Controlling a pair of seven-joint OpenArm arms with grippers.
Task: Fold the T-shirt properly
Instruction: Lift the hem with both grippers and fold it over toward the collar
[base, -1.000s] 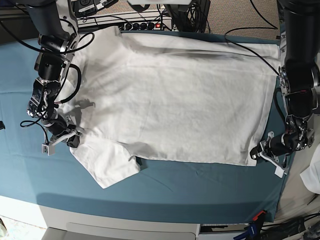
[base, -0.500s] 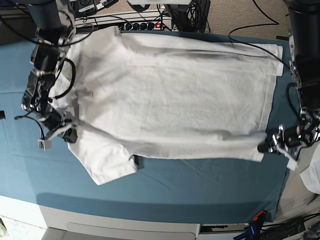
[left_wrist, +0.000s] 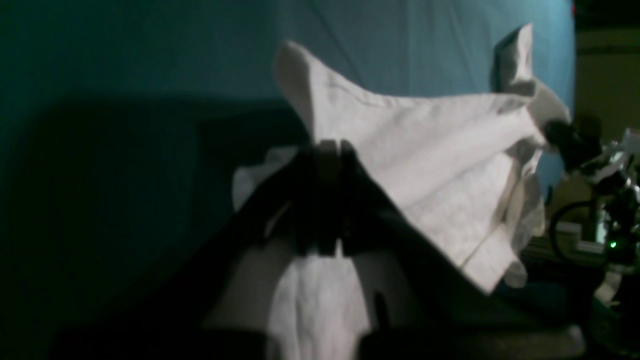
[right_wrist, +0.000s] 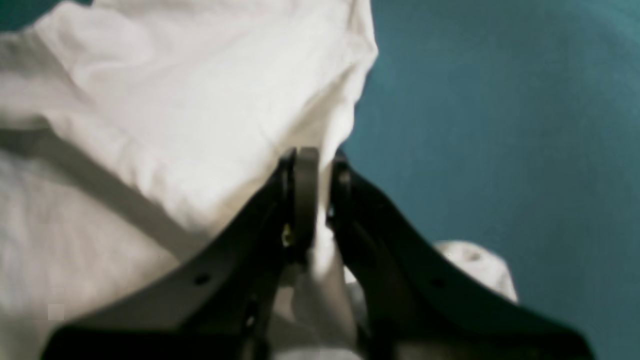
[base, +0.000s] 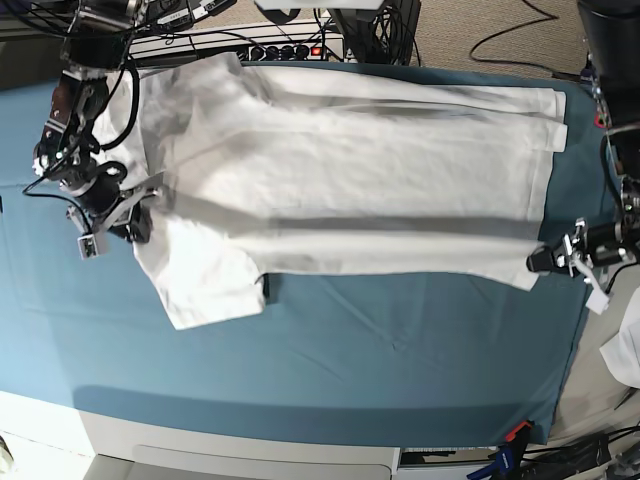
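Left gripper (base: 545, 262): jaws closed, pinching the hem corner of the T-shirt (base: 340, 190) at the base view's right; in the left wrist view (left_wrist: 327, 150) white cloth is bunching between the dark fingers (left_wrist: 350, 165)
Right gripper (base: 135, 215): jaws closed on the shirt's shoulder edge just above the near sleeve (base: 205, 290); in the right wrist view (right_wrist: 320, 165) a thin fold of fabric is running between the fingers (right_wrist: 305, 180)
T-shirt: lying stretched sideways between the two grippers, near edge being lifted off the surface and casting a long shadow band along its lower half
Near sleeve: hanging down flat onto the teal sheet (base: 400, 360)
Far edge: resting folded along the sheet's back border
Teal sheet: covering the table under the whole garment
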